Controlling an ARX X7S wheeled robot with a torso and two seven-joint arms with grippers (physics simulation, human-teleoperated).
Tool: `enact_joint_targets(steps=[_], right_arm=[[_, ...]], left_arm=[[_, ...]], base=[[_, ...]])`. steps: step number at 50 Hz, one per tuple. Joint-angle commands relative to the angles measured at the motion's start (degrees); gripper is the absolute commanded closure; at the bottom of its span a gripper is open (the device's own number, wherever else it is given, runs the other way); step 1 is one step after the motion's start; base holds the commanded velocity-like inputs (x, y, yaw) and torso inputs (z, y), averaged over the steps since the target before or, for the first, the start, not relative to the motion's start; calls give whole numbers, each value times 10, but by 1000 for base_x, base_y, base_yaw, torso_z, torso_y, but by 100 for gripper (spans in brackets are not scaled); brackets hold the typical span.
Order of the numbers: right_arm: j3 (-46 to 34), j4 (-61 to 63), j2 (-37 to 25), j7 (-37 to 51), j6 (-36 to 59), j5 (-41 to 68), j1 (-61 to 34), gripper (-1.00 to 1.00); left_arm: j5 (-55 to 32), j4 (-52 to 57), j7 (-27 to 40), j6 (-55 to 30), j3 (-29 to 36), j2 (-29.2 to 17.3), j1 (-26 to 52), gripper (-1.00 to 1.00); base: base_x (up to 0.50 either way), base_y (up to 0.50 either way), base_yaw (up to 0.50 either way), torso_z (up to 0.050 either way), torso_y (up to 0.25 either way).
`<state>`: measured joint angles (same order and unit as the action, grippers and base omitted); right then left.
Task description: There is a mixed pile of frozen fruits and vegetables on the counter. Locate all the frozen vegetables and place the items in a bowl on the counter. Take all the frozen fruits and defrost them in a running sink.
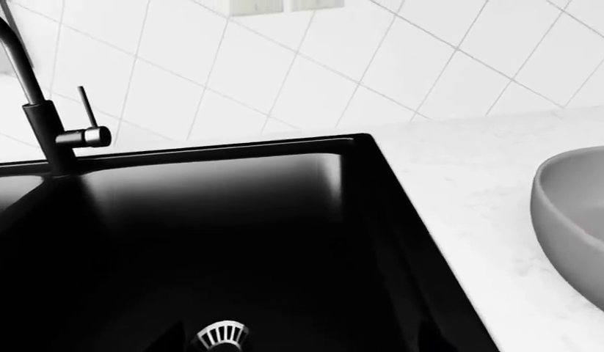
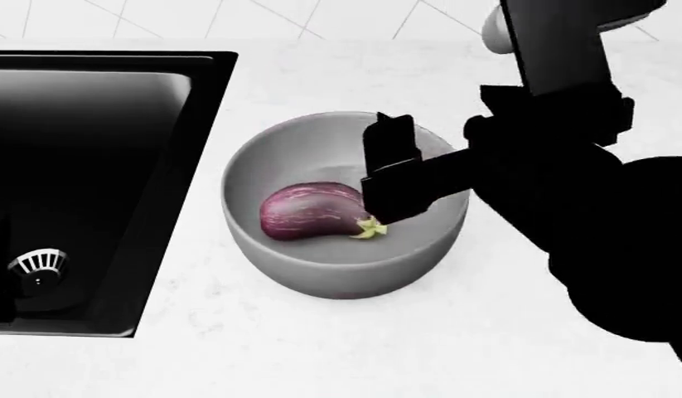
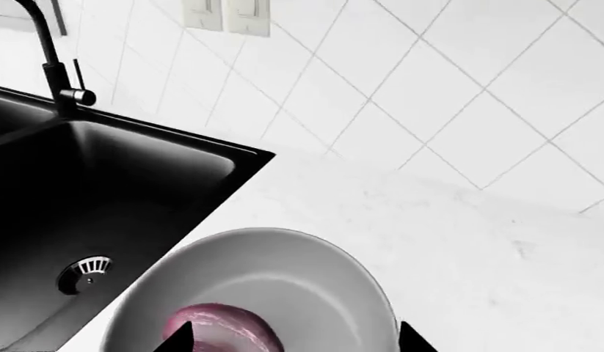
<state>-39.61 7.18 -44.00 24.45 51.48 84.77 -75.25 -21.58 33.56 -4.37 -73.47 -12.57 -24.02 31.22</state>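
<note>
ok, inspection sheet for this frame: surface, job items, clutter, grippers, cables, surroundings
Surface: white speckled counter, nothing loose on the visible part.
Job items: plain light-grey round bowl beside glossy black sink; a purple streaked eggplant lies in the bowl. Basin shows only its slotted metal drain; black faucet not visibly running.
Clutter: nothing seen.
Grippers: right gripper over the bowl above the eggplant's stem end, jaw state unclear; left just in view, over the sink.
Cables: nothing seen.
Surroundings: white tiled wall, wall switches.

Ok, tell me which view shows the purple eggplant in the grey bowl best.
Head view: the whole purple striped eggplant lies in the round grey bowl, unobstructed. Right wrist view shows only its top; left wrist view, none.
</note>
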Motion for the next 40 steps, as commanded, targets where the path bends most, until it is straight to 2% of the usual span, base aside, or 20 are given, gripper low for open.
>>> enact_joint_targets(steps=[1,5,7,13,22,36,40], right_arm=[[151,245,-200,132,-114,123,165,-100],[182,282,-255,129,-174,118,247,-100],[207,308,-295,129,-237,97,322,-100],[236,341,-355,125,-321,74,416,-100],[242,349,-368,134,-327,88,428,-100],[228,345,-346,133,-295,66,417,-100],[232,348,-358,132,-313,59,439,-100]], left_arm=[[-1,6,6,-2,-8,7,15,-100],[-2,10,6,-2,-10,5,15,-100],[-6,16,7,-18,-6,3,29,-100],[-16,24,5,-48,0,-11,68,-100],[-19,27,9,-51,5,-5,71,-100],[-22,33,14,-48,5,-2,56,-100],[-25,31,11,-49,3,-6,56,-100]], base=[[0,0,0,0,0],[0,0,0,0,0],[0,0,0,0,0],[0,0,0,0,0],[-111,177,0,0,0],[-123,479,0,0,0],[0,500,0,0,0]])
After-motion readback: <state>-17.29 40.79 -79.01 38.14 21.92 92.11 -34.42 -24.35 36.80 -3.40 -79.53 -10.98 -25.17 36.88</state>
